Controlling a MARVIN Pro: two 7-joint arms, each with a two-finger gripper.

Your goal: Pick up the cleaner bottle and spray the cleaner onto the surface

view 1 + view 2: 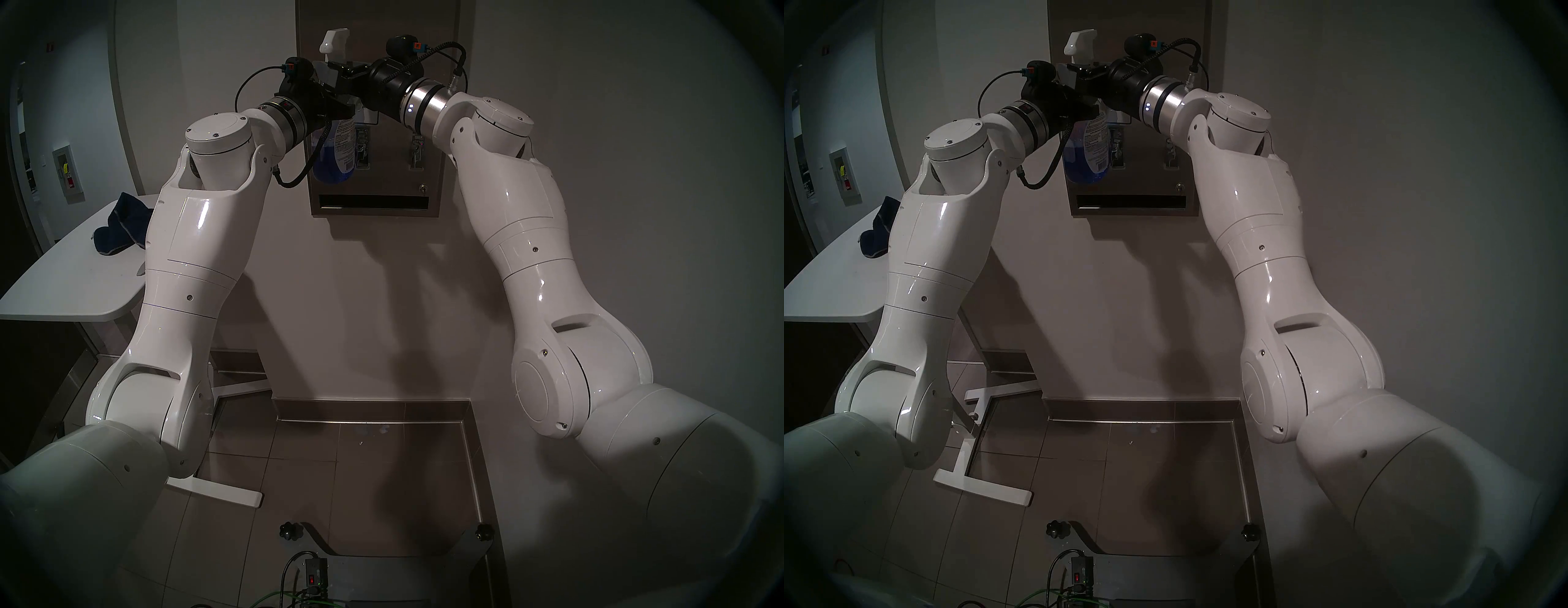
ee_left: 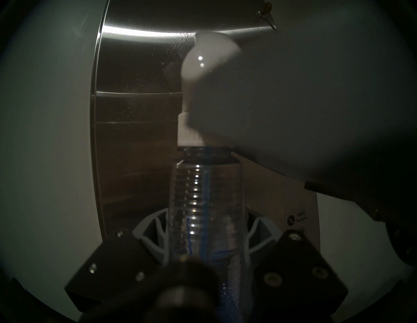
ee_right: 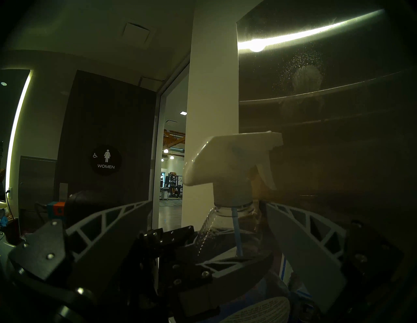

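The cleaner bottle [image 1: 335, 157] hangs upright in front of the steel surface [image 1: 424, 178], blue cleaner in its lower half. My left gripper [image 1: 339, 112] is shut on its ribbed clear neck [image 2: 203, 198]. My right gripper [image 3: 207, 204] is open, one finger on each side of the neck just below the white trigger head [image 3: 230, 162], whose nozzle points at the surface [image 3: 338, 135]. A white foamy blob [image 3: 306, 76] with fine droplets around it sits on the steel above the nozzle. In the left wrist view a finger of the right gripper hides most of the trigger head.
The panel carries two chrome levers [image 1: 362, 144], a dark slot [image 1: 373, 201] and a "FREE Tampon" sticker [image 2: 297, 220]. A white table [image 1: 63, 288] at my left holds a dark blue cloth [image 1: 123, 225]. A door with a WOMEN sign [image 3: 106, 160] stands beyond.
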